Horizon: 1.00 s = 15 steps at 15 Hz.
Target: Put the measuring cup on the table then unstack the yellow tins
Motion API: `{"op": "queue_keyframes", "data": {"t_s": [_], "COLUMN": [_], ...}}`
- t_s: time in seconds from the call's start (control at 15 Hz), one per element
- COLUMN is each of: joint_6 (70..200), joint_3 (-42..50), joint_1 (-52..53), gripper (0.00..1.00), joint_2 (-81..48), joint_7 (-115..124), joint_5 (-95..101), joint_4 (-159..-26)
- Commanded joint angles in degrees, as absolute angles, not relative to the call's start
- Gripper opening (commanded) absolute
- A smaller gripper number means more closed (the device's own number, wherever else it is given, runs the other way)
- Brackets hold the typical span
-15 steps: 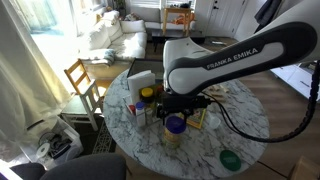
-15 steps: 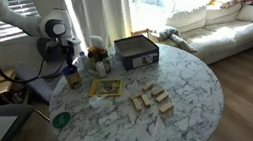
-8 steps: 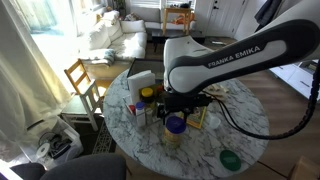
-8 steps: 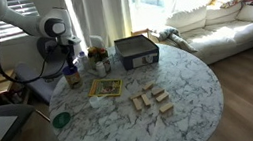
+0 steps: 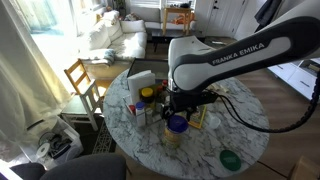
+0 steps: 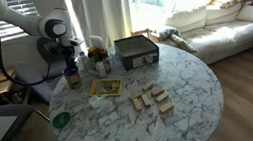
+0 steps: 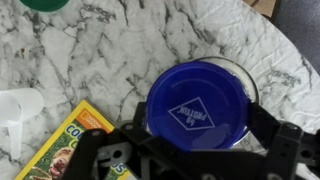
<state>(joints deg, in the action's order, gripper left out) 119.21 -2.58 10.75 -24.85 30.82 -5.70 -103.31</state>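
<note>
The blue lid sits on the stacked yellow tins near the edge of the marble table point(image 5: 245, 125). My gripper point(image 5: 178, 108) hangs straight over it, open. In the wrist view the lid point(image 7: 200, 100) fills the middle, a white diamond logo on its blue face. My gripper point(image 7: 200, 118) straddles it, with one black finger on each side close to the lid. A pale rim of the tins point(image 7: 254, 78) shows beyond the lid. In an exterior view the gripper point(image 6: 71, 69) stands low over the same tins.
A flat green disc point(image 5: 231, 159) lies near the table edge. A yellow booklet point(image 7: 70, 150) and a white scoop point(image 7: 14, 115) lie beside the tins. Jars and a white box point(image 5: 140, 82) stand close behind them. A grey box point(image 6: 136, 51) and wooden blocks point(image 6: 151, 100) sit farther off.
The arm has shifted slightly sideways over the tins. The jaws stay open, and the lid and tins have not moved.
</note>
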Motion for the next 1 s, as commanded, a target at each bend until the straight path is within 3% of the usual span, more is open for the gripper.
{"op": "queue_keyframes", "data": {"t_s": [0.0,0.93], "joint_6": [118.38,116.99], "joint_3": [-3.46,-4.35], "joint_1": [9.40,8.93], "gripper": [1.00,1.00], "joint_2": [-23.45,-24.48], "joint_7": [26.55,18.04], "joint_5": [-9.01,-11.50], "joint_4": [-105.49,-105.07]}}
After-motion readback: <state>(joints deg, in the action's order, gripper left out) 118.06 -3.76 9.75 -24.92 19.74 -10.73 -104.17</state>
